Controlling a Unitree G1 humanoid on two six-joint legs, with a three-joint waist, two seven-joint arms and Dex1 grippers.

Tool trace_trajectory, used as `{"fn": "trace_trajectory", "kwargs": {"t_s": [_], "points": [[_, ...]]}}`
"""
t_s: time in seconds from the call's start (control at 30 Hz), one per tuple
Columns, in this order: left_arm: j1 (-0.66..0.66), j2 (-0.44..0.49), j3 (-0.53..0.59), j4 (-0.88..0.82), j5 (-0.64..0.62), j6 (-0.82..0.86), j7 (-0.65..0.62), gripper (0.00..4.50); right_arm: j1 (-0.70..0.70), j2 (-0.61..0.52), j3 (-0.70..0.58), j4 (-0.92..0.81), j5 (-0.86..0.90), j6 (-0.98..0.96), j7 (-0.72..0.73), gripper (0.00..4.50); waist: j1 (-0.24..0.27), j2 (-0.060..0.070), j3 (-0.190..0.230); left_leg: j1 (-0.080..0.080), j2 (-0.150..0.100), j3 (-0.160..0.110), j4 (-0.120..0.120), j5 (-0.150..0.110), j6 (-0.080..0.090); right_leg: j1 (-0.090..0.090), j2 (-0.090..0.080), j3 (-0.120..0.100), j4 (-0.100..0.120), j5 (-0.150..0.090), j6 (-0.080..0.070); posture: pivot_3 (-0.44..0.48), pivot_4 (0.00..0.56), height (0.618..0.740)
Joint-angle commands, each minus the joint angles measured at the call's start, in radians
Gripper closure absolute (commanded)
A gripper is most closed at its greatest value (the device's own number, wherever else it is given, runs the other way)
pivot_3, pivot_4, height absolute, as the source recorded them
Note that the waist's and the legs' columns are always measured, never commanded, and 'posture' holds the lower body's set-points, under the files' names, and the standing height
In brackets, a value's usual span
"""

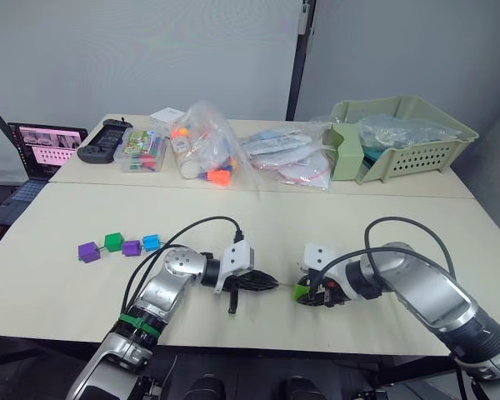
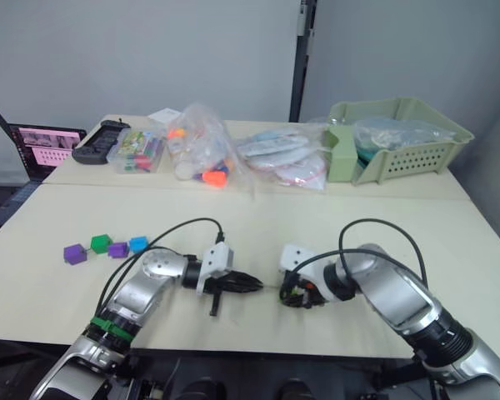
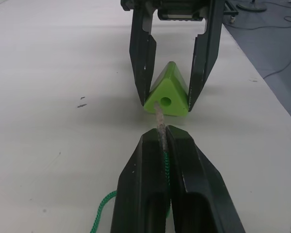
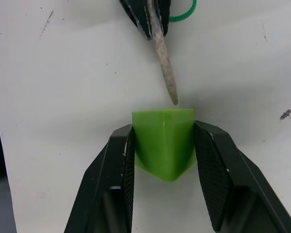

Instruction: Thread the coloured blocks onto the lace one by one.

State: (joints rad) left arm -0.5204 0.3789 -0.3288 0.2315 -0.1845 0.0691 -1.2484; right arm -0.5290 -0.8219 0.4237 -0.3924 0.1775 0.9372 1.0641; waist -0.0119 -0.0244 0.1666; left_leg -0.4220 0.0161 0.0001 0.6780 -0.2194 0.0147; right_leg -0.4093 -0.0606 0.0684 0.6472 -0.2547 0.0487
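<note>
**Light green block: tip at the hole, not yet in**

Step in hand, as I read it: threading the light green block. My right tool is clamped on it, one finger on each slanted side, low over the counter near its front edge; from this angle the block looks triangular, with a round hole facing my left tool. The left tool is pinched tight on the lace just behind its stiff greyish tip, which sticks out toward the block. The green cord trails back and loops on the counter behind that tool.

In the left wrist view the tip sits just short of the hole and a little to one side of it. In the right wrist view it stops at the block's near edge, still outside.

Four other blocks (purple, dark green, purple, blue) lie in a row on the counter, well apart to my left.

Next move, my judgement: small sideways correction so tip and hole line up, then a straight push through. The tip looks slightly angled; pushing off-axis risks jamming on the face
</note>
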Motion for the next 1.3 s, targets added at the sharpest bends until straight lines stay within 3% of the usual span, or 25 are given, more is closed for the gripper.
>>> {"fn": "trace_trajectory", "kwargs": {"t_s": [0.03,0.67,1.3], "points": [[-0.002,-0.006,-0.004,-0.038,-0.006,-0.001,-0.006,4.5,-0.021,-0.008,-0.015,-0.021,0.008,-0.014,0.0,3.23,0.0,0.0,0.0,0.0,0.0,0.0,0.0,0.0,0.0,0.0,0.0,0.0,0.0,0.0,0.0,0.0,0.15,0.737],[-0.077,-0.108,-0.043,0.031,0.042,-0.037,0.016,4.5,-0.021,-0.011,0.012,-0.013,-0.002,-0.026,0.005,3.23,0.001,0.0,0.0,0.0,0.0,0.0,0.0,0.0,0.0,0.0,0.0,0.0,0.0,0.0,0.0,0.0,0.15,0.737],[-0.109,-0.111,-0.084,0.04,0.125,-0.006,0.034,4.5,-0.021,-0.016,0.031,0.0,-0.012,-0.033,0.004,3.23,0.001,0.0,0.0,-0.001,0.0,0.0,0.0,0.0,0.0,0.0,0.0,0.0,0.0,0.0,0.0,0.0,0.15,0.737]]}}
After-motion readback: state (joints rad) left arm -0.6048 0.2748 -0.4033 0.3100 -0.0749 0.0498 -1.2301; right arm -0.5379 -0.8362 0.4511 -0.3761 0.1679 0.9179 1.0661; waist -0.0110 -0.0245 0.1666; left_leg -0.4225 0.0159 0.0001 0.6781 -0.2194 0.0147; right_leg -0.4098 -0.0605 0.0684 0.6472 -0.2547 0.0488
